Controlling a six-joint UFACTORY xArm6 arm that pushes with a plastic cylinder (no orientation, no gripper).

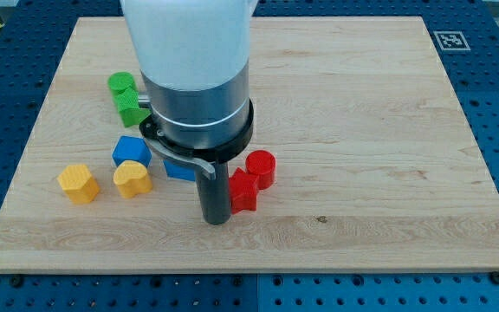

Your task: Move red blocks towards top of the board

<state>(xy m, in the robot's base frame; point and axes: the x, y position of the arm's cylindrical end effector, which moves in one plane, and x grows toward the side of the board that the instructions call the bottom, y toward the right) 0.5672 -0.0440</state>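
Two red blocks sit near the board's middle bottom: a red cylinder [261,168] and a red star-like block [244,191] just below-left of it, touching or nearly so. My tip [217,220] is at the end of the dark rod, right next to the left side of the red star-like block and slightly below it. The arm's large white and grey body hides the board above the rod.
Two green blocks [125,97] sit at the upper left. A blue block [132,152] and a second blue block [179,168], partly hidden by the arm, lie left of the rod. Two yellow blocks [78,183] [132,178] lie at lower left. The wooden board [379,130] has a marker tag [448,40] at its top right corner.
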